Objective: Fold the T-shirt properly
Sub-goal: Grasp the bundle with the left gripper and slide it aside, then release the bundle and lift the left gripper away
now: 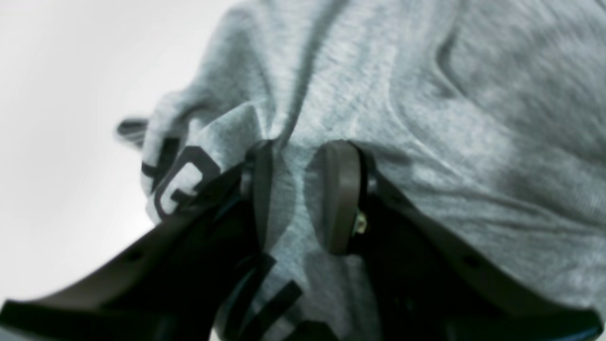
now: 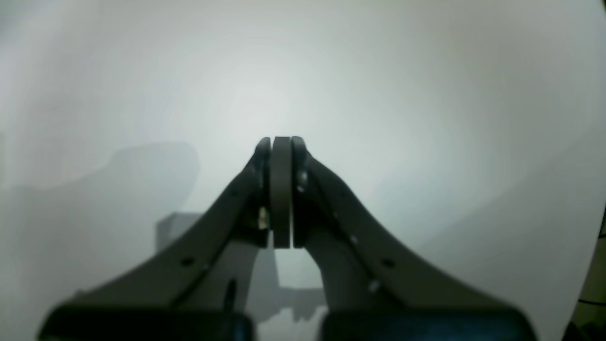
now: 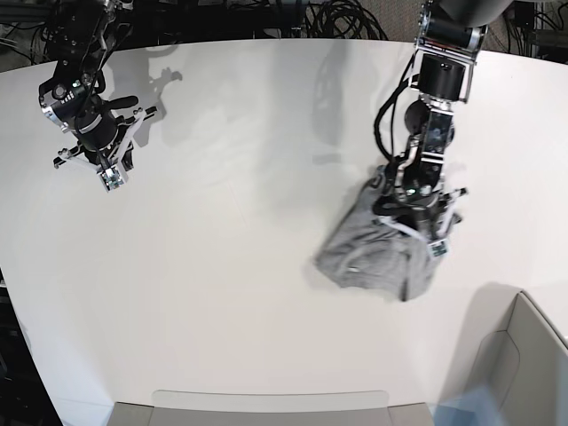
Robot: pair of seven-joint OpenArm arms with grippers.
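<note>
The heather-grey T-shirt lies crumpled in a heap on the white table, right of the middle. Black lettering shows on a fold in the left wrist view. My left gripper is down on the heap's back right part. A bunched ridge of the T-shirt sits between its pads, with wrinkles running out from the pinch. My right gripper is shut and empty. It hangs above bare table at the far left, far from the T-shirt.
A grey bin stands at the front right corner. A grey tray edge runs along the table's front. Black cables lie behind the table's back edge.
</note>
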